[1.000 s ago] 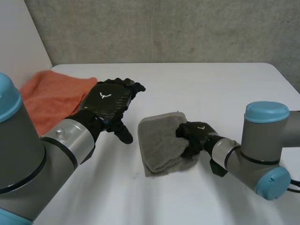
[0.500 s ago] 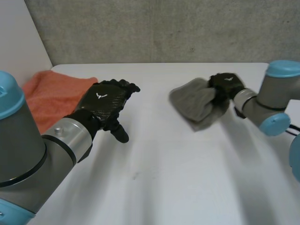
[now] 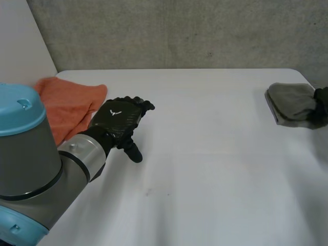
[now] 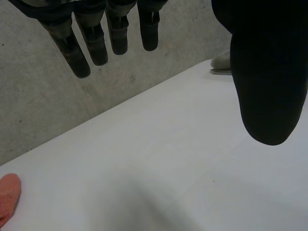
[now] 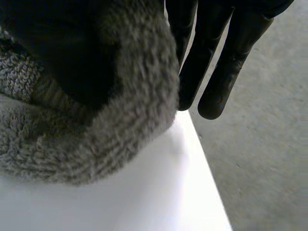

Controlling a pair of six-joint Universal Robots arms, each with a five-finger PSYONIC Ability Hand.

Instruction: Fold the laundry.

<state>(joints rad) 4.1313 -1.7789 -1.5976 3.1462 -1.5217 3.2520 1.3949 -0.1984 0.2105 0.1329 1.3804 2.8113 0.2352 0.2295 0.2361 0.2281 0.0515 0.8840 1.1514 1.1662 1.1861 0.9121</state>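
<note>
grey towel [image 3: 290, 104] is gripped by right hand [image 3: 323, 100]; judged soft, light, floppy, so best taken across the thick folded edge. left hand [image 3: 117, 116] is spread open, empty.

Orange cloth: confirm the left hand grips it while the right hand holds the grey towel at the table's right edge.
Wrong: the left hand grips nothing; the left wrist view shows its fingers straight above the table, beside the orange cloth. The right hand does hold the grey towel there.

No words readable; a white winged emblem [image 3: 116, 113] (letterless) marks the left hand [image 3: 124, 122].
</note>
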